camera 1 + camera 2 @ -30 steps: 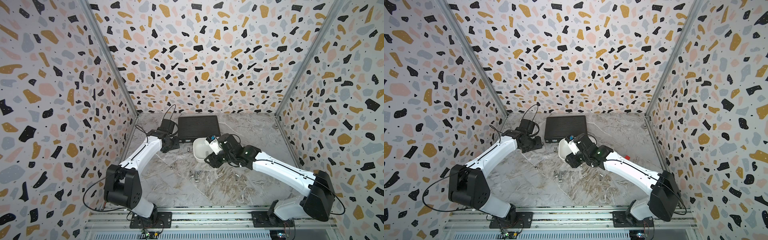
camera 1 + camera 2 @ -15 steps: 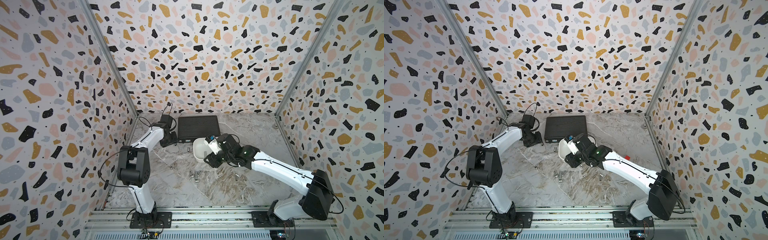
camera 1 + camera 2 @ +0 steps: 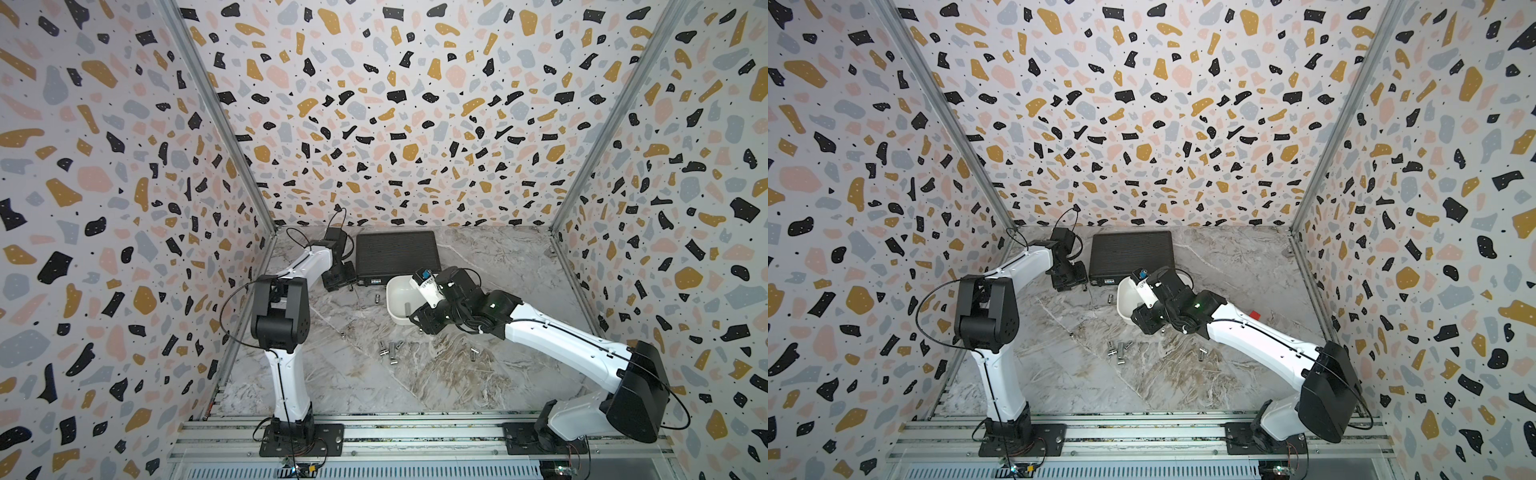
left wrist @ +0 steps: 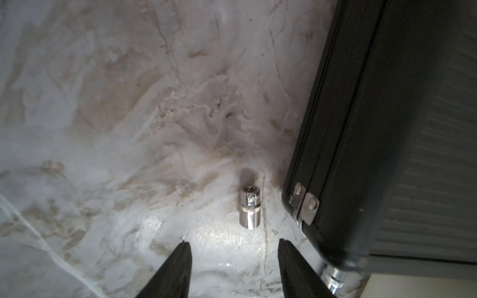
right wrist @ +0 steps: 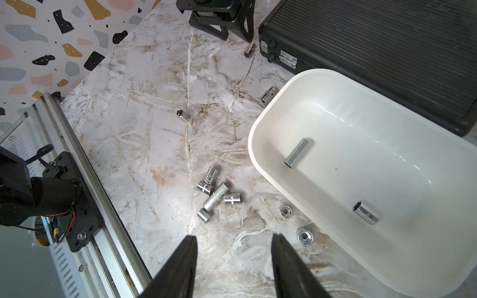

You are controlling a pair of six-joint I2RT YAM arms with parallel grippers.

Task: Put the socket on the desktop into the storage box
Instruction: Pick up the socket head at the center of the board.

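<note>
Small chrome socket (image 4: 249, 207), knurled band

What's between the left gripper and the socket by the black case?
Just bare desktop between left gripper and socket, shown in the left wrist view.

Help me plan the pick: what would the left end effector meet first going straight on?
Probably the chrome socket lying on the desktop just ahead, beside the black case; depth is unclear.

The desktop (image 5: 154, 144) is grey-white marble with brownish veins. The storage box (image 5: 413, 258) is plain white, the case (image 5: 374, 38) ribbed black, the walls (image 3: 374, 104) terrazzo-speckled. The sockets (image 5: 216, 196) seem silver.
</note>
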